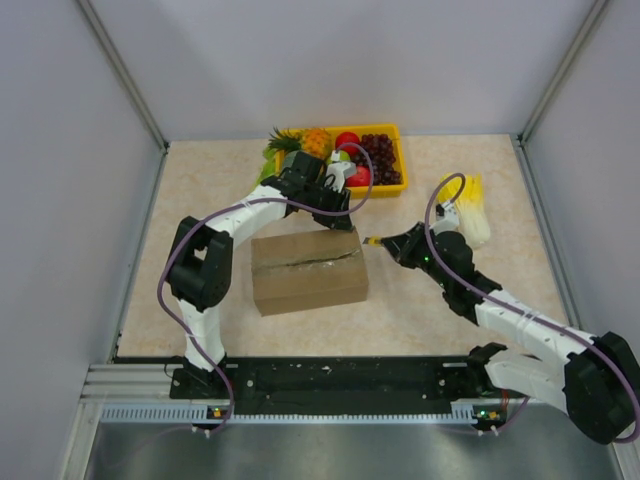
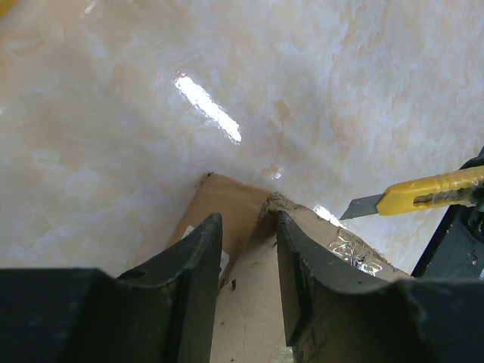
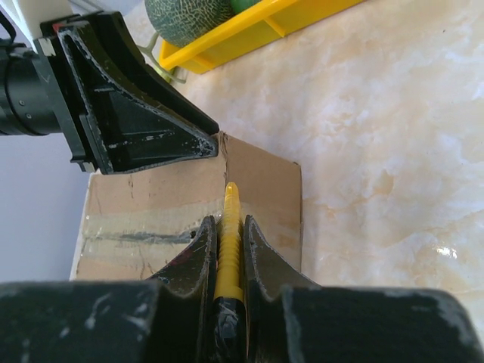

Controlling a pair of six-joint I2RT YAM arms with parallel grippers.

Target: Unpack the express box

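The express box [image 1: 308, 270], a brown carton with a taped, slit top seam, lies at the table's middle. My left gripper [image 1: 337, 218] stands at its far right corner. In the left wrist view that gripper [image 2: 248, 215] is open and straddles the corner's top edge, with cardboard [image 2: 249, 302] showing between the fingers. My right gripper [image 1: 392, 245] is shut on a yellow utility knife [image 1: 372, 241], just right of the box. In the right wrist view the knife [image 3: 229, 249] points at the box [image 3: 151, 204], near the left fingers [image 3: 136, 128]. The blade [image 2: 363, 206] hovers off the corner.
A yellow tray [image 1: 395, 130] of fruit sits at the back, just behind the left gripper. A yellow-and-white item [image 1: 472, 205] lies at the right, behind the right arm. Grey walls close the table on three sides.
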